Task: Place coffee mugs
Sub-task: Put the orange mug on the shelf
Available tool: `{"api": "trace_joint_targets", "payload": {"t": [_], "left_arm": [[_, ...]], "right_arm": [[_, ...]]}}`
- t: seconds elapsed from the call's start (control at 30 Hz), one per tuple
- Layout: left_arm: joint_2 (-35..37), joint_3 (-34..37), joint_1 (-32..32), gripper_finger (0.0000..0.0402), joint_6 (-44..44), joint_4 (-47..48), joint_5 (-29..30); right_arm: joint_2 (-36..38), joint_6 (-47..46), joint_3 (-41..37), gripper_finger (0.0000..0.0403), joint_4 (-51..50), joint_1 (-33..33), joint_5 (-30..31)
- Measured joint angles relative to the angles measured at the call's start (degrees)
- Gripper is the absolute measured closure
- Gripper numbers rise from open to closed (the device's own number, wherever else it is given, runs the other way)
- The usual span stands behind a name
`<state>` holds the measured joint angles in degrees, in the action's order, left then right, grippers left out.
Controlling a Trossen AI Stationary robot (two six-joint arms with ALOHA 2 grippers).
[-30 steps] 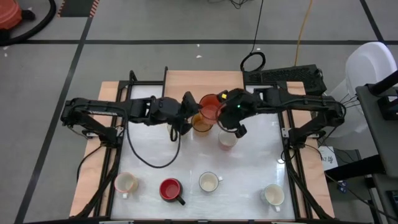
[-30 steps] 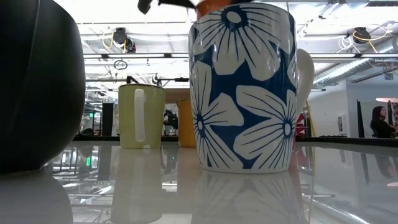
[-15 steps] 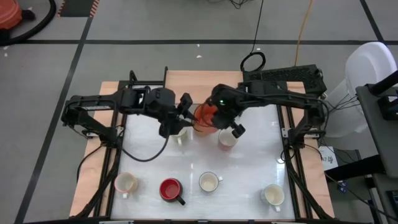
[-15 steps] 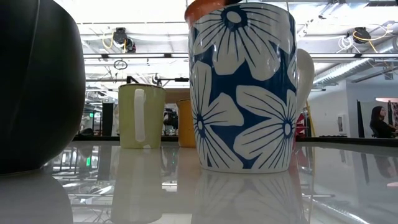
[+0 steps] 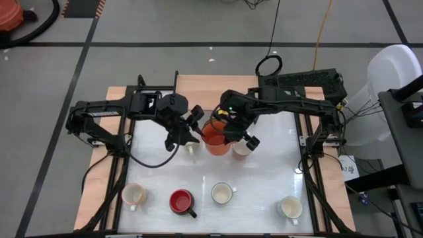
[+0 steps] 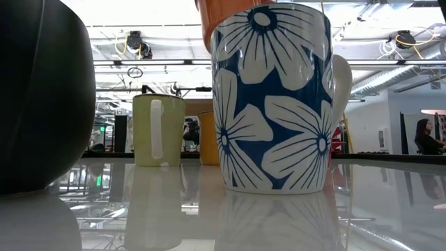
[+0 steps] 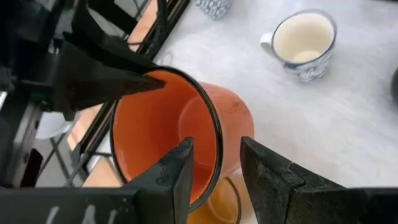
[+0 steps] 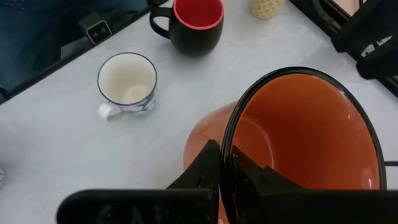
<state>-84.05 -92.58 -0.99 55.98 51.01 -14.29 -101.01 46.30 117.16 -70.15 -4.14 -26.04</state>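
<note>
only the right gripper pinches the rim of the orange mug (image 5: 215, 137), which hangs above the middle of the far half of the table (image 5: 264, 172). the right gripper (image 8: 225, 167) is clenched tight on the rim with one finger inside and one outside. the left gripper (image 7: 214, 167) straddles the opposite rim, one finger in and one out, its jaws narrowly apart and not pressing the wall

this looks like a hand-over, so the right gripper should let go only once the other has a firm hold. the mug hangs tilted, so it should be levelled before it goes down. an amber mug (image 7: 219, 205) sits just under it and a white mug (image 5: 242, 148) is close beside it, so the landing spot needs to clear both

the orange mug is glossy, orange inside and out, with a thin dark rim; its handle is not visible. four more mugs stand along the near edge: a cream one (image 5: 134, 194), a red-lined dark one (image 5: 181, 201), a blue-patterned one (image 5: 222, 193) and another pale one (image 5: 289, 207)
</note>
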Motion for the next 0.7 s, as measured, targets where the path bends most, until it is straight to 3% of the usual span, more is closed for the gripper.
{"api": "trace_joint_targets", "payload": {"t": [0.7], "left_arm": [[-1.0, 0.7, 1.8, 0.0266, -4.0, 2.2, -1.3]], "right_arm": [[0.0, -1.6, -2.9, 0.0401, -0.1, 0.2, -5.9]]}}
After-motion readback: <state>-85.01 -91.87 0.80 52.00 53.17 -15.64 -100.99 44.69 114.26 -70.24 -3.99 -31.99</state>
